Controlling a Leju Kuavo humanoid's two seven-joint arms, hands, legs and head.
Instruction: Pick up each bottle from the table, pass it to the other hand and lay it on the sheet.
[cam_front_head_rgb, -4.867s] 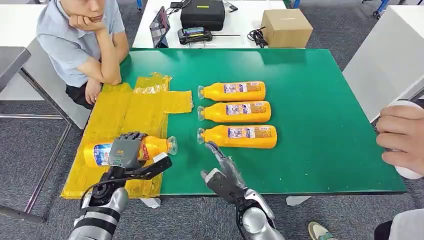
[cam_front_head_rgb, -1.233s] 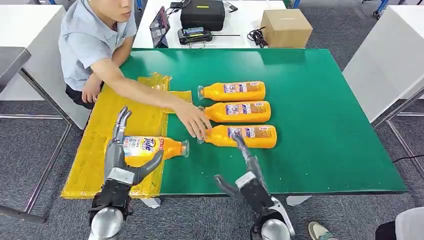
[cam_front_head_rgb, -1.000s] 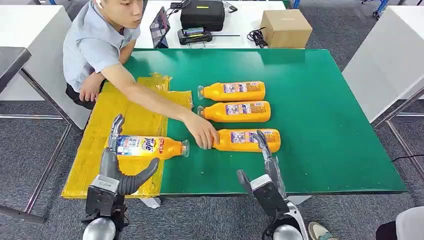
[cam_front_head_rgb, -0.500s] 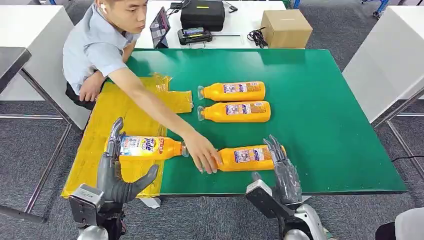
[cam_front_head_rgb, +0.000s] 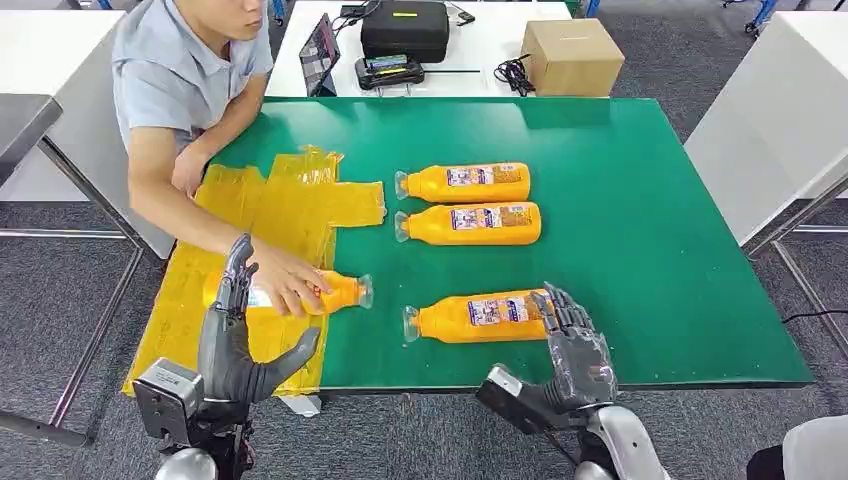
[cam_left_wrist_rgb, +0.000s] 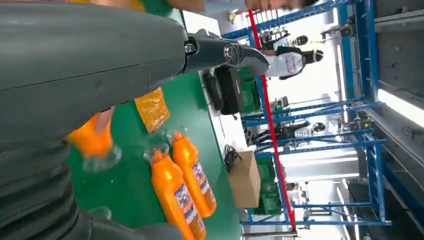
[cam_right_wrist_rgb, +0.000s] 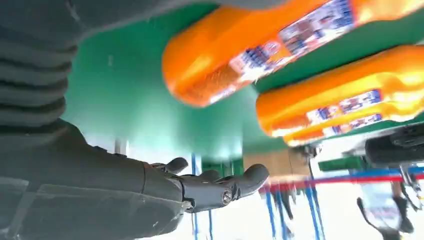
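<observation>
Reaching right hand (cam_front_head_rgb: 574, 345), fingers spread, nothing gripped, at base of near bottle (cam_front_head_rgb: 480, 315); wrap mid-body squarely. Left hand (cam_front_head_rgb: 232, 335) open, empty.

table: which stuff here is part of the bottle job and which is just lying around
Job: four orange bottles, one under the right hand, two farther back, one on the yellow sheet under a person's hand; left hand.

Lying about: cardboard box, black case, tablet.

Robotics test lab or workshop: green-topped counter (cam_front_head_rgb: 650, 200) mid-frame, white desk (cam_front_head_rgb: 480, 50) at top with black equipment case (cam_front_head_rgb: 405, 28), blue steel racking (cam_left_wrist_rgb: 370, 125) at right.
</observation>
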